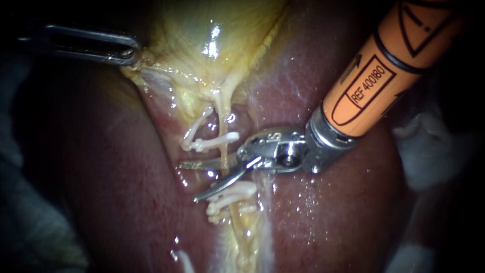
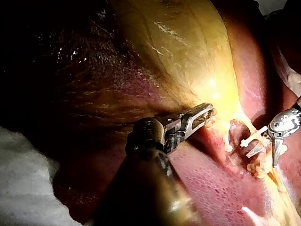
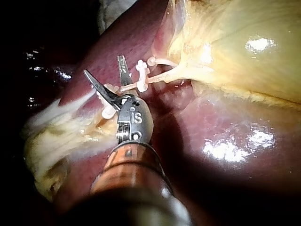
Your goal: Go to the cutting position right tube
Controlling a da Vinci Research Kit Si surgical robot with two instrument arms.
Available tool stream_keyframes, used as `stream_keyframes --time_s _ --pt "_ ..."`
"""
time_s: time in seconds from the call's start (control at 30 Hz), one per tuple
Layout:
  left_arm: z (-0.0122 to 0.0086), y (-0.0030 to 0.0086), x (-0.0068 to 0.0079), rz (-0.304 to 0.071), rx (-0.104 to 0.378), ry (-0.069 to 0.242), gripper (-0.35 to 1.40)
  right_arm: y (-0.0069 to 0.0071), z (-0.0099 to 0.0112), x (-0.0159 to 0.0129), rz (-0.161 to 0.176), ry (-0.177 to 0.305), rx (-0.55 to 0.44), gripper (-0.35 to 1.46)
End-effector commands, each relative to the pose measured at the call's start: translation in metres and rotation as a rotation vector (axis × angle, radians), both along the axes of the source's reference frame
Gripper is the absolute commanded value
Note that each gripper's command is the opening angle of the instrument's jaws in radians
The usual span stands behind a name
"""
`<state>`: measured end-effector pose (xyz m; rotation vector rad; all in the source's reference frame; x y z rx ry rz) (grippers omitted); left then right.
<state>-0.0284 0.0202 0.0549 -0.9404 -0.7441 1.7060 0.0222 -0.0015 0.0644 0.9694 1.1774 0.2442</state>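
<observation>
My right instrument [image 1: 191, 182] comes in from the upper right. Its pincer is released, the two thin blade-like jaws spread wide over the tissue below the gallbladder [image 1: 212, 30]. The right tube [image 1: 222, 114] runs down from the gallbladder and passes between those open jaws, close to their hinge. That stretch lies between the upper clip [image 1: 217, 142] and the lower clips [image 1: 232, 194]. I cannot tell whether either jaw touches the tube. A white clip [image 1: 194, 129] curves just beside it, on the side away from the instrument's shaft.

My left instrument [image 1: 132, 53] reaches in from the left. Its pincer is clenched on the edge of the gallbladder, and the yellow tissue there is drawn towards it. The left wrist view shows the same hold, with the jaws [image 2: 206, 114] together on the gallbladder's edge. The liver [image 1: 328, 212] lies dark red on both sides of the tube.
</observation>
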Motion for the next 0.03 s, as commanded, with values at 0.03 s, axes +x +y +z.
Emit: stream_keyframes --time_s 0.03 --pt "0.0000 0.0000 0.0000 0.000 0.000 0.000 -0.35 0.0000 0.0001 0.0000 0.000 0.000 0.000 1.23"
